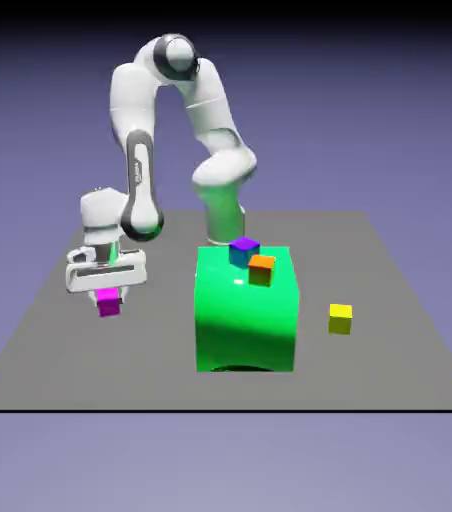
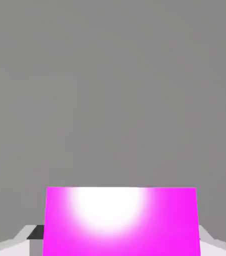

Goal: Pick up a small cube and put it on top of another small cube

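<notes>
magenta cube (image 1: 108, 302), gripped in tool (image 1: 109, 297)

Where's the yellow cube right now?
In the exterior view, the yellow cube sits on the grey table, just beyond the green block's right side.

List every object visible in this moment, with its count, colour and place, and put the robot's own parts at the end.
magenta cube: one, magenta, between the gripper's fingers
yellow cube: one, yellow, on the table at the exterior view's right
block: one, green, large, flat on top, mid-table
blue cube: one, blue with a purple top, by the block's top
orange cube: one, orange, by the block's top, beside the blue cube
table: one, grey, under everything
arm: one, white with dark joints, behind the block
gripper: one, white, closed on the magenta cube
</notes>
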